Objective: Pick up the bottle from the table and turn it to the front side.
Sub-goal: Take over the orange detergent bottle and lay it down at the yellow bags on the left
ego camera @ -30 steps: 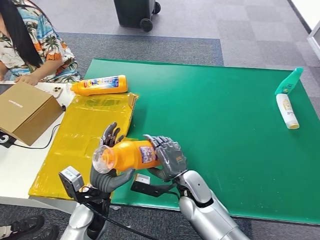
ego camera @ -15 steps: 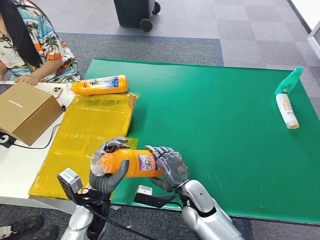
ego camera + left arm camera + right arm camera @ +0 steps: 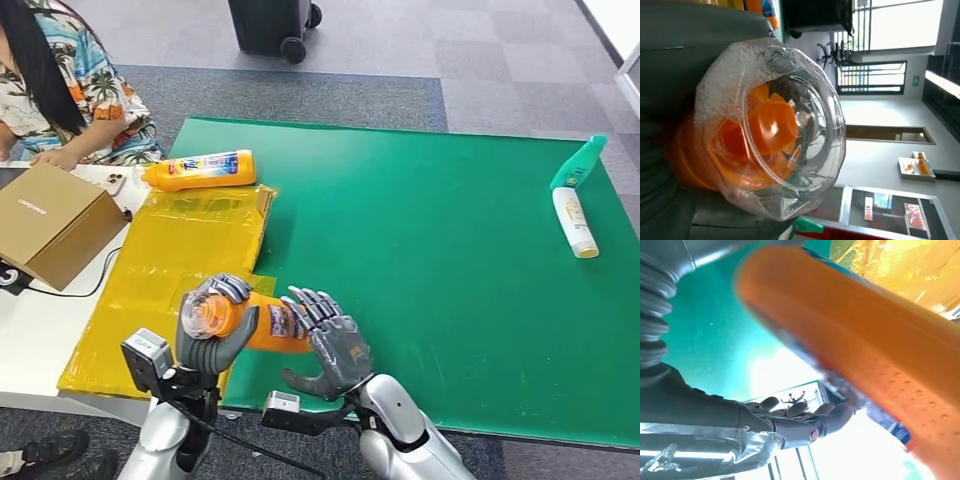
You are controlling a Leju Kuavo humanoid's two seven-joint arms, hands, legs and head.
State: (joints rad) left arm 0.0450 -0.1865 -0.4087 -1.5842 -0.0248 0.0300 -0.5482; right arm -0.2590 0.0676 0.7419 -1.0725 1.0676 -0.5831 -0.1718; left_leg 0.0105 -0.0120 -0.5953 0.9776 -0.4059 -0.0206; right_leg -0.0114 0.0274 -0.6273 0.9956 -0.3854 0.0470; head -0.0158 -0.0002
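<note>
A bottle (image 3: pixel 256 322) lay sideways above the table's (image 3: pixel 453 300) near edge, left hand (image 3: pixel 207 335) at its left end, right hand (image 3: pixel 332 345) at its right.

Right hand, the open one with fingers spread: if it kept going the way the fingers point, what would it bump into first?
Probably the orange bottle that the left hand grips; the right hand sits right beside it.

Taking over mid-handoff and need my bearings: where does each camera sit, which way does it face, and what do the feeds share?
Head view: high on the body, looking forward and down at the green mat; both silver arms show, left hand gripping the orange bottle, right hand spread open beside it.
Left wrist view: behind the left hand, facing the bottle's clear cap end.
Right wrist view: behind the right hand, looking along the bottle's side.
Shared: all three show the orange bottle.
</note>
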